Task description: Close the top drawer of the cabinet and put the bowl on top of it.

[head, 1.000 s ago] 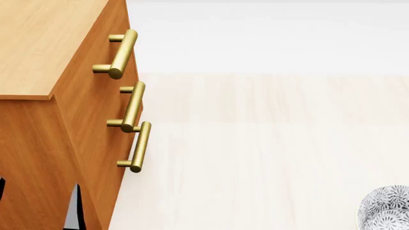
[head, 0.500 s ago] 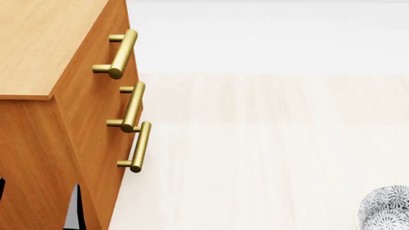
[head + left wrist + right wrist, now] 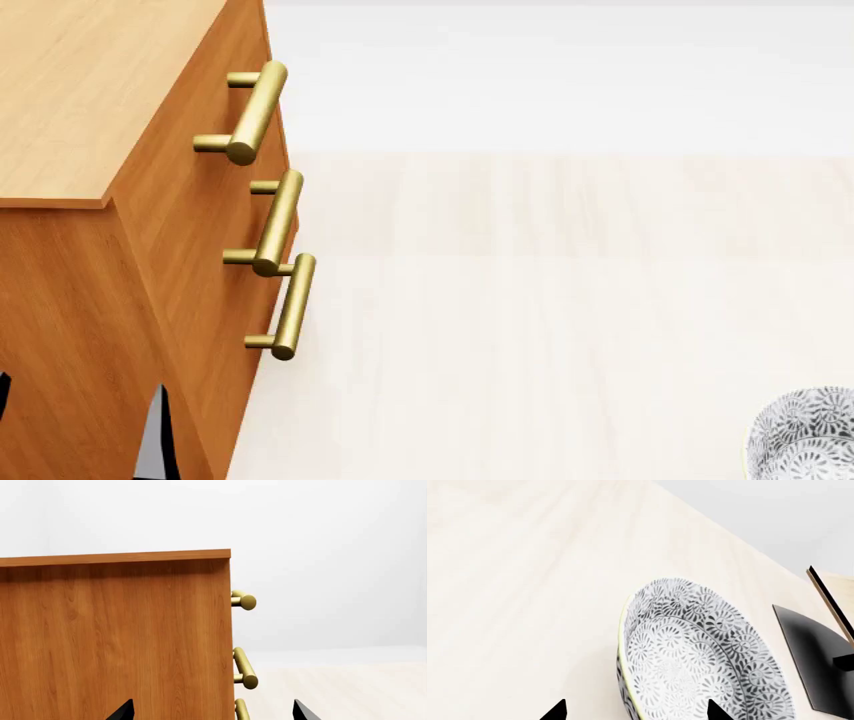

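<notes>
The orange-brown cabinet fills the left of the head view, with three brass handles down its front. The top drawer carries the uppermost handle; in the left wrist view its front looks flush with the two lower ones. My left gripper is open, its black fingertips spread wide before the cabinet's side panel. The patterned bowl sits on the table, cut by the lower right corner of the head view. My right gripper is open, its tips either side of the bowl's near rim.
Pale wooden tabletop stretches from the cabinet to the bowl, with a white wall behind. In the right wrist view a black base with a thin pale board stands just beyond the bowl.
</notes>
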{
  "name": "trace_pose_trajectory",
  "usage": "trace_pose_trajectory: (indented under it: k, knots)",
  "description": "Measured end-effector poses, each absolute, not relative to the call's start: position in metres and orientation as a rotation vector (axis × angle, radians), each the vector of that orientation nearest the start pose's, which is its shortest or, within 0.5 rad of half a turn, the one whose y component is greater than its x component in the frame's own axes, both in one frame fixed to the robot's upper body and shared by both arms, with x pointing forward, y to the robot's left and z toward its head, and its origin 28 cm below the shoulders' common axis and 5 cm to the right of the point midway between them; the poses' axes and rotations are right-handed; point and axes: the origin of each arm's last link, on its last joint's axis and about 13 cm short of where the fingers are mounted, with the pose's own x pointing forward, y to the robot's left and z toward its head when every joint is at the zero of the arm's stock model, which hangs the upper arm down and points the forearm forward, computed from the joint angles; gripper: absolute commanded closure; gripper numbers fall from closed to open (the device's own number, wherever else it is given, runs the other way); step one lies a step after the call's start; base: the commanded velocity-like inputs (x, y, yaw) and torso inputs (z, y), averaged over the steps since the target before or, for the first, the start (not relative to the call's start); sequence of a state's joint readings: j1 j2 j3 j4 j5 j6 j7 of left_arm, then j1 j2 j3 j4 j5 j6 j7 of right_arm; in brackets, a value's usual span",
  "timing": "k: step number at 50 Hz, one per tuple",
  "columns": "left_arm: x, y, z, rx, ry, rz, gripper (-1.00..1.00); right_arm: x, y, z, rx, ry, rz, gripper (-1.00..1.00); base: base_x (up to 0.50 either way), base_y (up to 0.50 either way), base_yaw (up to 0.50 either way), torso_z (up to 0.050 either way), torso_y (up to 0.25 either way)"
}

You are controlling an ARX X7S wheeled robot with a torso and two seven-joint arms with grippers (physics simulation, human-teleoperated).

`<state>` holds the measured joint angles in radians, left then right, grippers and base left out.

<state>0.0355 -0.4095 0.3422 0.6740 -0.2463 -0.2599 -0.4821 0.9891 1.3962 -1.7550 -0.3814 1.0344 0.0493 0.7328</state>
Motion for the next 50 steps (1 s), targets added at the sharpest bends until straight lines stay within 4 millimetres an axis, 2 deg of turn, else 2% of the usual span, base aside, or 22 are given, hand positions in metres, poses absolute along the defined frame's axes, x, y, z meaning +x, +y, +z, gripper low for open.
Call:
trace_pose_trajectory:
  k: [50]
  knots:
    - [0.1704, 0.1963, 0.1134, 0.039, -0.254, -0.033, -1.00, 0.1586, -0.2391, 0.1029, -0.525, 0.458, 0.001, -1.00, 0.00, 0.00, 0.00, 0.000, 0.000]
